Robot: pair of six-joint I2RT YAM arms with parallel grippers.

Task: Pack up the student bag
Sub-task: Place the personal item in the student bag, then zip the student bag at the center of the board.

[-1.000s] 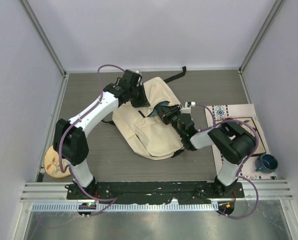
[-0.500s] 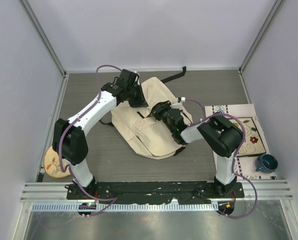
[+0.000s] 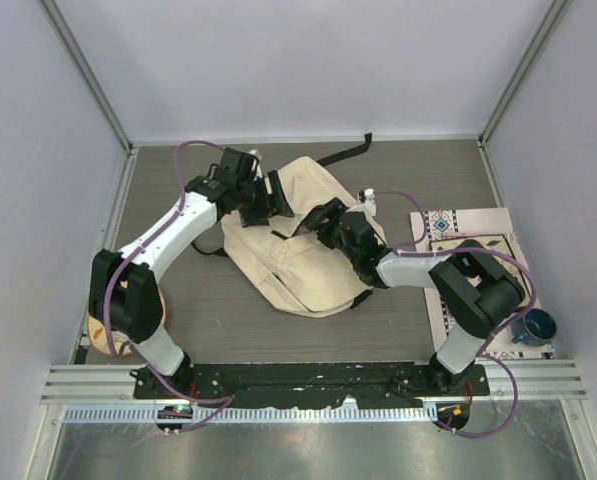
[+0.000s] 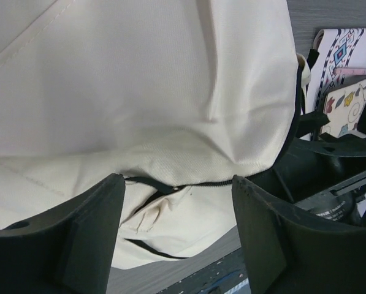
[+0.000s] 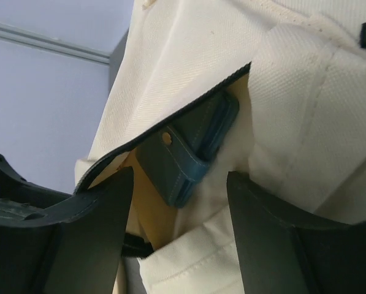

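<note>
At mid-table [image 3: 228, 310] | student bag [image 3: 298, 270], zipper edge [image 5: 189, 105] gaping | walls [image 3: 38, 150] well apart

The top camera is looking down on the whole table [image 3: 208, 300] from high up. Both wrist cameras are facing the student bag [image 3: 298, 270] close up, sharing it.

White-and-black arms [image 3: 178, 225], purple cables [image 3: 190, 146]
</note>
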